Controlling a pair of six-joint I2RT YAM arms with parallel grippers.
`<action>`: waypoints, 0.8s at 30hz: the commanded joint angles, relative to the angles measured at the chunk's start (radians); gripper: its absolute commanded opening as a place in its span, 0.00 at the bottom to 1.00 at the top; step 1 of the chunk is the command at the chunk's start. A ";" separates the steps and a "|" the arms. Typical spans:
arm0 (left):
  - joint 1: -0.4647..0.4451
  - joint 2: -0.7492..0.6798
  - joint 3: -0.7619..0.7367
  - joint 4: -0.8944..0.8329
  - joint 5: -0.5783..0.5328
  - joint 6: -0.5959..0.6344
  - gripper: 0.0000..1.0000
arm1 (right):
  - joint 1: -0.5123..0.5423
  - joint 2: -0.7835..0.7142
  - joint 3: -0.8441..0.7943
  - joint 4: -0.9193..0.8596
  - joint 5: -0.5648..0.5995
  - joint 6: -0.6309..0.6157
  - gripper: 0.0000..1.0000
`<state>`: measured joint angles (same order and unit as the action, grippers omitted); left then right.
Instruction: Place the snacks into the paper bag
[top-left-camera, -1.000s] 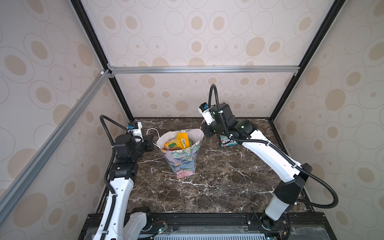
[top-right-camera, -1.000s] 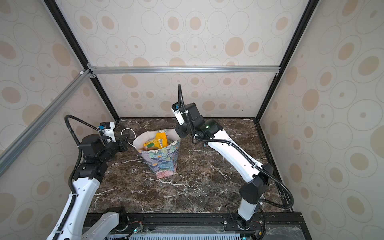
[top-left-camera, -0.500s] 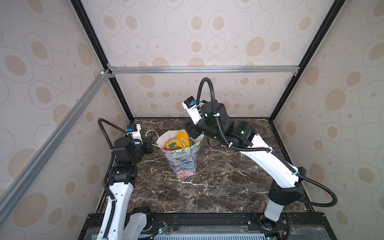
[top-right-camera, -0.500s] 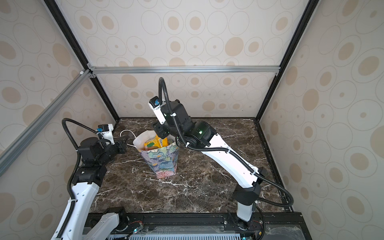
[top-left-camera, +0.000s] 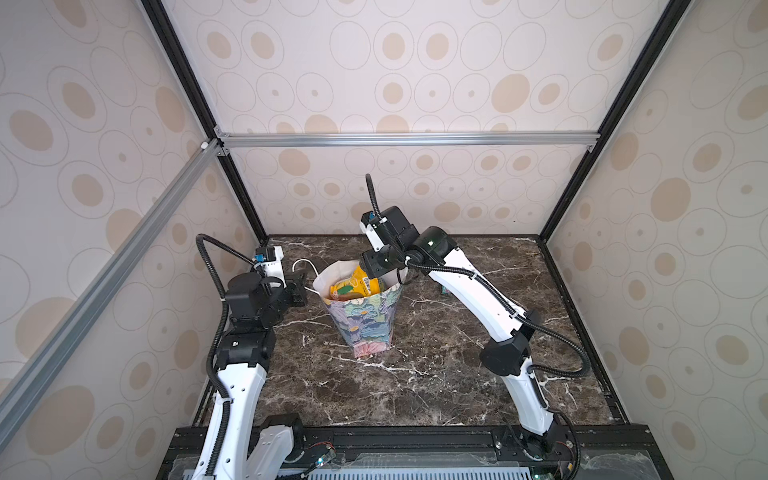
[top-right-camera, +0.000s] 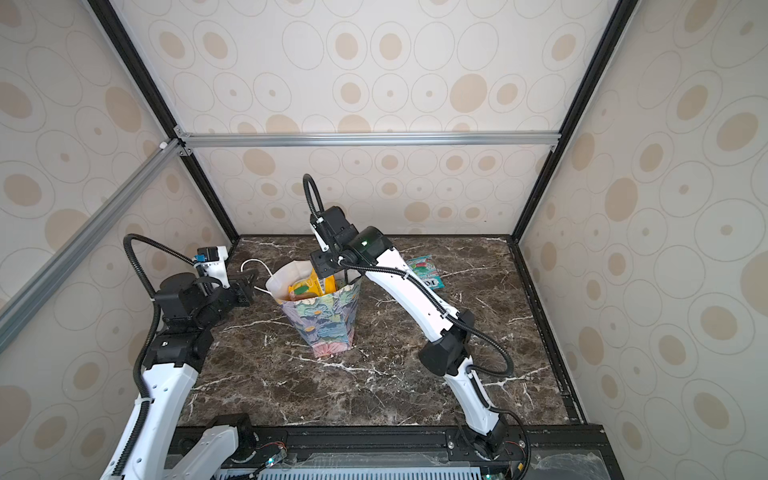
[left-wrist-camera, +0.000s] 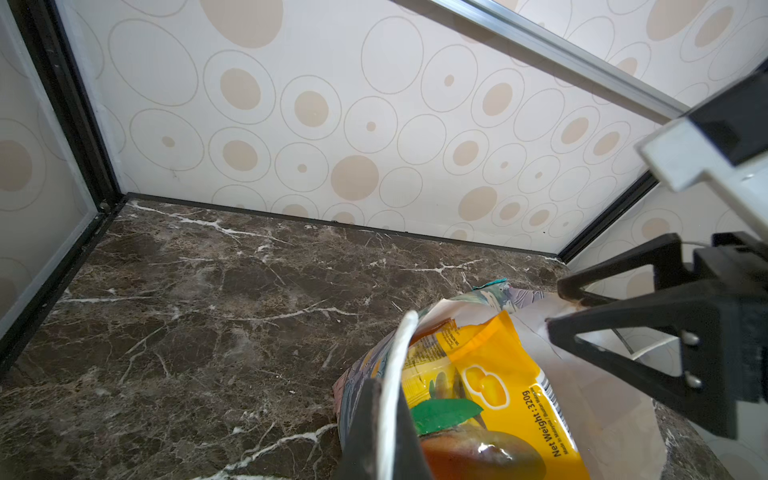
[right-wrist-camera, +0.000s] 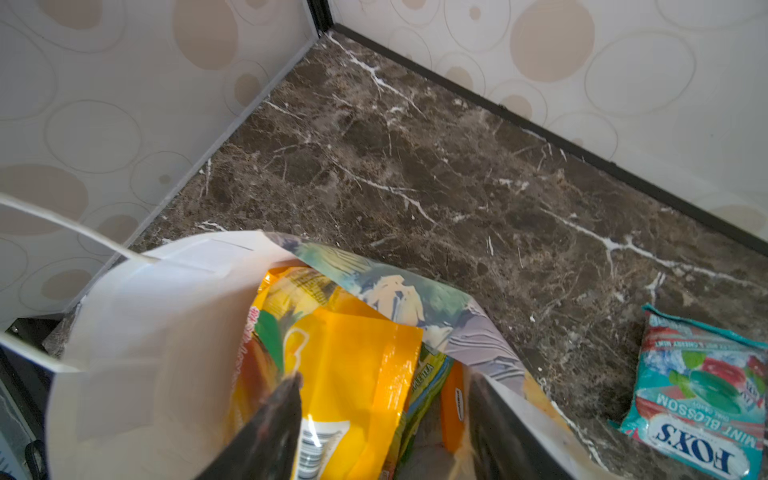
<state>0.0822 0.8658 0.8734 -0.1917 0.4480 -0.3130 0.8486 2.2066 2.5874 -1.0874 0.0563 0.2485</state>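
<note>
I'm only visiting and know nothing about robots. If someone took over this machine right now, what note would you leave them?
Left tool: shut on the white cord handle of the paper bag, which stands upright.
Right tool: open over the bag's mouth, with a yellow packet below it inside.
Done: several snacks are in the bag; yellow, green and orange ones show.
Left: a teal packet lies flat on the marble table behind the right arm. It is the only one seen outside the bag, and probably goes in next.
</note>
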 joint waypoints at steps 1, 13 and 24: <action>-0.006 0.001 0.053 0.003 0.017 0.028 0.00 | 0.003 -0.021 0.009 -0.034 -0.061 0.081 0.69; -0.007 0.001 0.055 -0.011 0.011 0.058 0.00 | -0.044 0.052 0.010 0.015 -0.105 0.157 0.72; -0.007 0.013 0.051 -0.011 0.003 0.070 0.00 | -0.065 0.118 0.015 0.122 -0.227 0.198 0.74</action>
<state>0.0811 0.8791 0.8871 -0.2039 0.4503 -0.2710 0.7895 2.2948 2.5881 -1.0077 -0.1291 0.4229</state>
